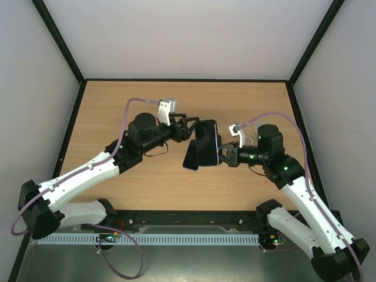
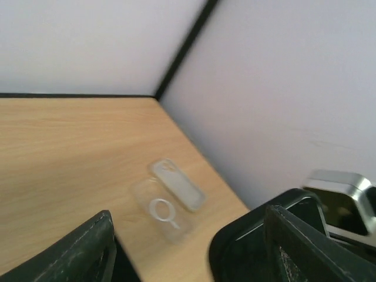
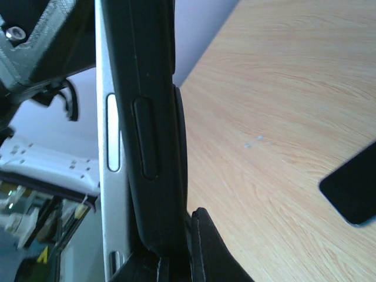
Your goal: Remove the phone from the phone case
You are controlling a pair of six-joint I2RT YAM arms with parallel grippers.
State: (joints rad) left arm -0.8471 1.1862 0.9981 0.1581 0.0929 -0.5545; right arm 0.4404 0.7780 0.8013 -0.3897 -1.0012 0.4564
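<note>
From the top view, the wooden table [image 1: 164, 188] sat inside a booth of pale walls [image 1: 176, 35] edged with black frame bars [image 1: 59, 41]. The two arms met a little right of the table's middle. The phone case [image 1: 207, 144] was held up there by the right gripper [image 1: 226, 155], which was at its near right side, while the left gripper was opening at its far end. A spare black handset [image 1: 189, 160] lay flat on the wood just beside and partly under the case, toward the near edge.

In the left wrist view, the wood grain ran out to a table corner where a black bar rose between two plain walls. A clear case with a white ring [image 2: 160, 211] and a frosted case [image 2: 178, 186] lay overlapping near the table edge under the side wall. The left fingers [image 2: 88, 249] stood wide apart at the bottom of the frame. Those jaws were not gripping anything.

In the right wrist view, the case stood edge-on above the table, with its matte black wall and button bump facing the camera. The silver side of the phone [image 3: 113, 194] lay bare alongside it. The right jaws were clenched on the case at the bottom of the frame. A corner of the black handset rested on the wood to the right.
</note>
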